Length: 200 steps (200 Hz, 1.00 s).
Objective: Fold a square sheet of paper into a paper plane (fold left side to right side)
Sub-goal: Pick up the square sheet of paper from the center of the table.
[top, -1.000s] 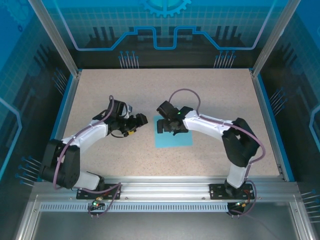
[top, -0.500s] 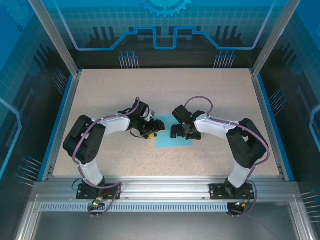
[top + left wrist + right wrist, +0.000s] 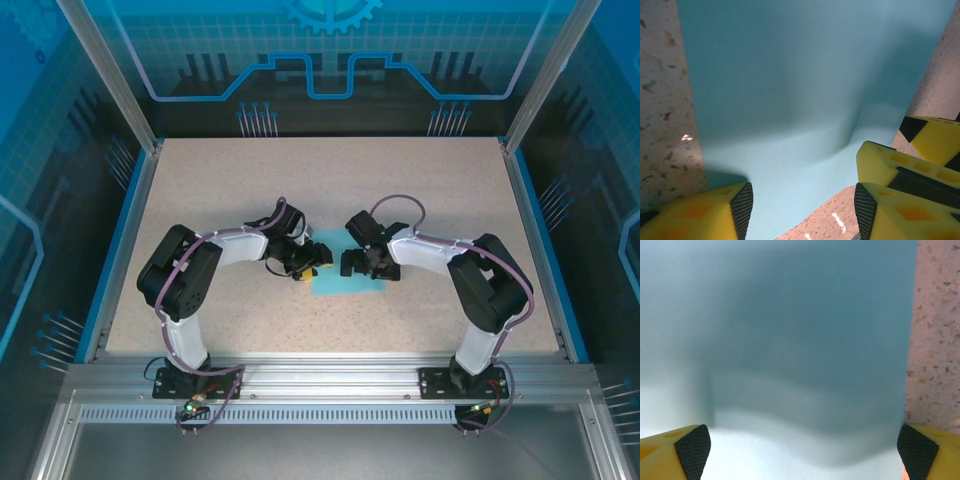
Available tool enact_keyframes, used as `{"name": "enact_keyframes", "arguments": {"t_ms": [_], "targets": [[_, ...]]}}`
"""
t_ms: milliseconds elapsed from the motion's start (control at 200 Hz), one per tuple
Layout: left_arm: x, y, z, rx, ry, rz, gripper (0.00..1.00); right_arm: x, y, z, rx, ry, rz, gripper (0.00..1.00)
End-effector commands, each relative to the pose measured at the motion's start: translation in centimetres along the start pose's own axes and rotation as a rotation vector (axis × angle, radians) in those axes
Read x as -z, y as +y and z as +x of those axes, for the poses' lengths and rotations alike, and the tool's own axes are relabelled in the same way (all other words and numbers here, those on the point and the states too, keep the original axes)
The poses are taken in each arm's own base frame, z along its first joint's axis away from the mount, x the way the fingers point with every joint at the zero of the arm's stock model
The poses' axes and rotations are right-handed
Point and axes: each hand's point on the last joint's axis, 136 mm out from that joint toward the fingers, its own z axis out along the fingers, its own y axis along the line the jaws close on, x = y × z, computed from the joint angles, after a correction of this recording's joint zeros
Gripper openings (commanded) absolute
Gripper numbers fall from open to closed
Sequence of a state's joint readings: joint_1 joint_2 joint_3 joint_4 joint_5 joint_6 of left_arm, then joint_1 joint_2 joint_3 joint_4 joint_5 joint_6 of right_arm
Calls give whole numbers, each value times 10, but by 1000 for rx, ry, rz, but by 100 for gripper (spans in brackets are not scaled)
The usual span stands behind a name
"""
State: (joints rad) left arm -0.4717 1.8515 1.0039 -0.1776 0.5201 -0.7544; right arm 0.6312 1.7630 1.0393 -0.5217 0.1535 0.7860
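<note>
sheet (image 3: 345, 284): plain cyan paper on the speckled table (image 3: 250, 180), about dead centre and a touch toward 5 o'clock.

It isn't flat. In the left wrist view the sheet (image 3: 790, 75) bows up into a soft ridge near the fingers, with a dimple toward 3 o'clock. In the right wrist view the sheet (image 3: 805, 330) has a similar shallow wave across its near part. No sharp crease visible.

Orientation: the visible edges run parallel to the table edges. Seen from above, both grippers cover much of it, so there's no point or long axis to call. What shows reads roughly square.

The left gripper (image 3: 312, 262) is at the sheet's 9 o'clock edge, arm coming in from 8 o'clock. Its jaws are part-way apart and the sheet's edge lies in the gap between the pads (image 3: 742, 207), not pinched.

The right gripper (image 3: 351, 264) is over the sheet's middle, toward 3 o'clock, arm from 3 o'clock. Its jaws are spread wide, with the pads (image 3: 692, 450) at either side of the frame, low over the paper, and they hold nothing. Can't tell whether it touches the sheet.
</note>
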Motion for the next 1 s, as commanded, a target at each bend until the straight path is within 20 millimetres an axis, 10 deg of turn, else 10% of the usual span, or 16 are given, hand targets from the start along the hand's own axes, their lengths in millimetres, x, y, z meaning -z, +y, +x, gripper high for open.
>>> {"name": "enact_keyframes", "arguments": {"t_ms": [0,670,995], "targets": [[-9,19,5,42,19,-71,60,-13,16,13,-9,67,-80,100],[10,-5,0,-34,-29,-25,61,8,49,1,73,36,-190,55],[71,-24,-19,-84,-164,70,71,36,64,-12,69,-49,-390,29]]}}
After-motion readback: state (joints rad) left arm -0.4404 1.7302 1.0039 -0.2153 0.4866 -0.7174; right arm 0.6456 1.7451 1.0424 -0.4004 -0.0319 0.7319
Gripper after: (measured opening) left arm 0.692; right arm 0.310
